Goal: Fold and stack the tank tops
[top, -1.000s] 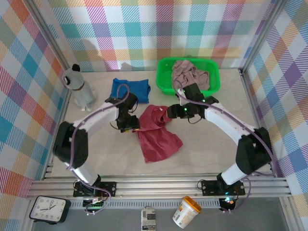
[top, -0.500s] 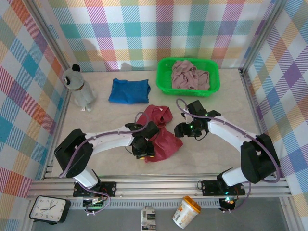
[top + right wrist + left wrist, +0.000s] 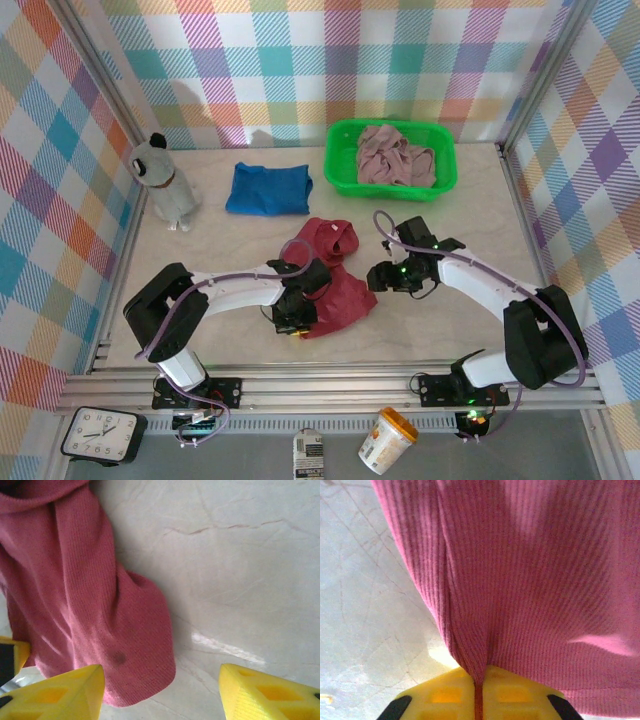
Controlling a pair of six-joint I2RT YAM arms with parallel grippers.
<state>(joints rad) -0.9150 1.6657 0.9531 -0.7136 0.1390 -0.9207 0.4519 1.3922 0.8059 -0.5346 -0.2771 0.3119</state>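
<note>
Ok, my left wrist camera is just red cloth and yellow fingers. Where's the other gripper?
Observer: The right gripper hangs open above the table, at the dark red tank top's right edge.
Operator: Where's the blue one?
Observer: The blue tank top lies folded at the back of the table, left of the green basket.
Operator: And pink?
Observer: The pink tank top is bunched inside that basket.

The pale, marbled table (image 3: 450, 325) carries a crumpled dark red tank top (image 3: 340, 295) between the left end effector (image 3: 295, 319) and the right end effector (image 3: 384, 278). Well beyond the left end effector lies a folded blue tank top (image 3: 267, 189), with a toy dog (image 3: 166, 185) further left. Beyond the right end effector stands a green basket (image 3: 334, 168).
</note>
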